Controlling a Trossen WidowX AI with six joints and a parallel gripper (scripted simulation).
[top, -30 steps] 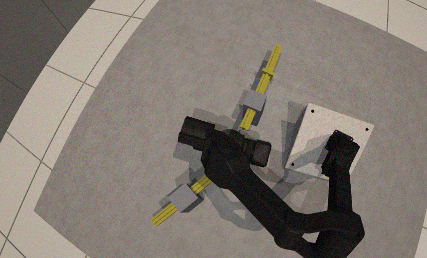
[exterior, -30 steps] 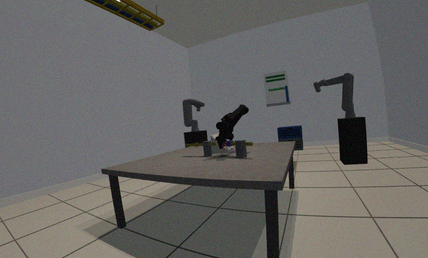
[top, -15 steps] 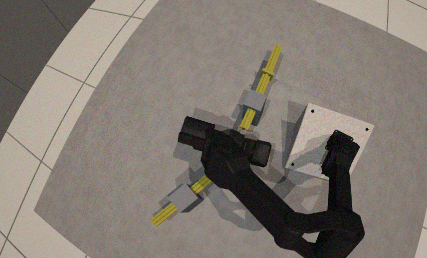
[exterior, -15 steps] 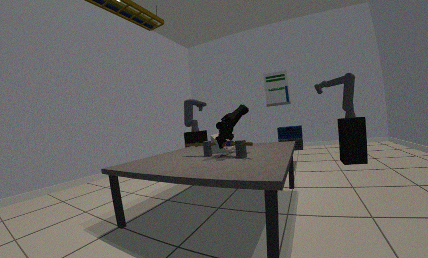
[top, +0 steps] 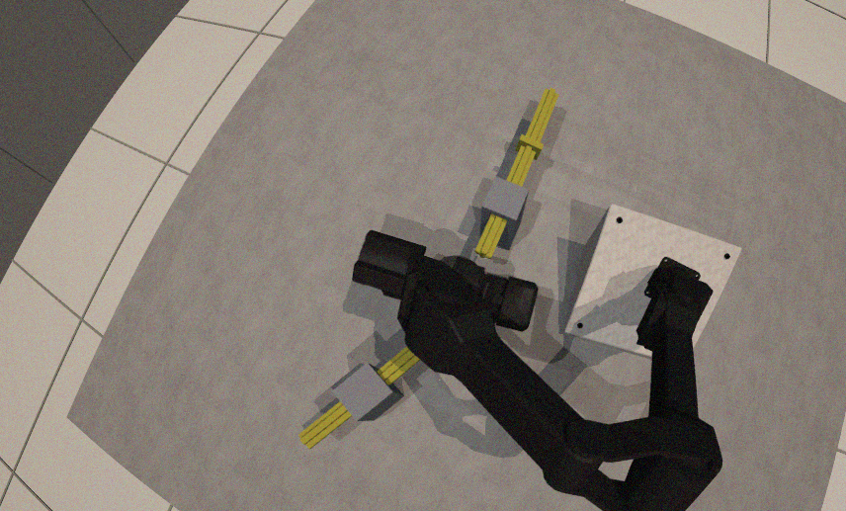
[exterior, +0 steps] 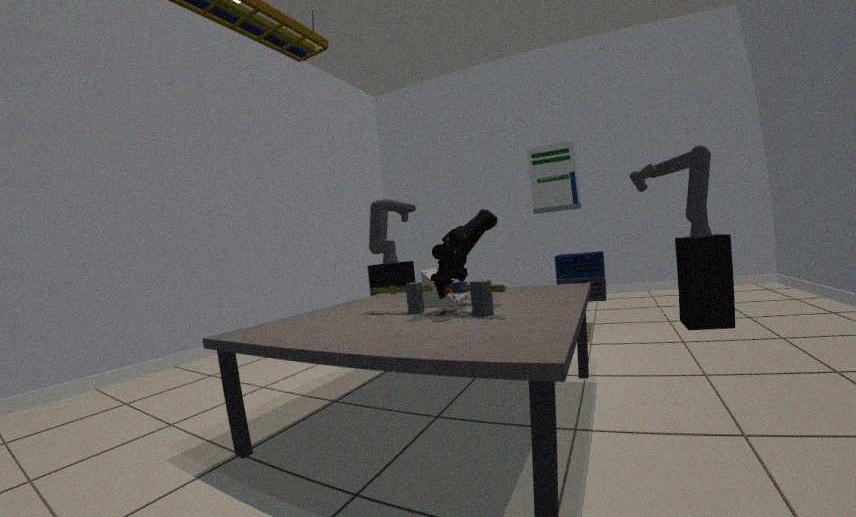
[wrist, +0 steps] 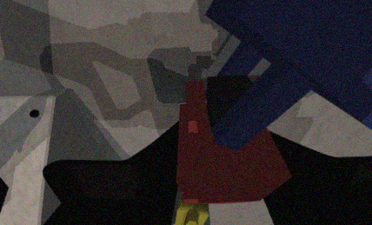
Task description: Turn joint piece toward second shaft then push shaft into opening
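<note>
Top: second shaft (top: 521, 163) (exterior: 386, 290) (wrist: 184, 215) slides in its block (top: 505, 198) (exterior: 414, 298), collar outboard, perhaps as stop; fixed shaft (top: 324, 424) (exterior: 497, 288) and its block (top: 364, 390) (exterior: 482, 298) lie nearer left corner of worktop (top: 249, 243) (exterior: 391, 344) (wrist: 174, 29).

Exterior: blocks, back from near edge, raise shafts to one height, presumably so ends meet.

Wrist: gripper (top: 470, 271) (exterior: 442, 293) (wrist: 210, 124), about half open, clamps red joint piece (exterior: 447, 289) (wrist: 235, 176), hinged to blue fork (exterior: 457, 287) (wrist: 269, 88); grip probably keeps opening facing second shaft. Release likely next, if aligned.
</note>
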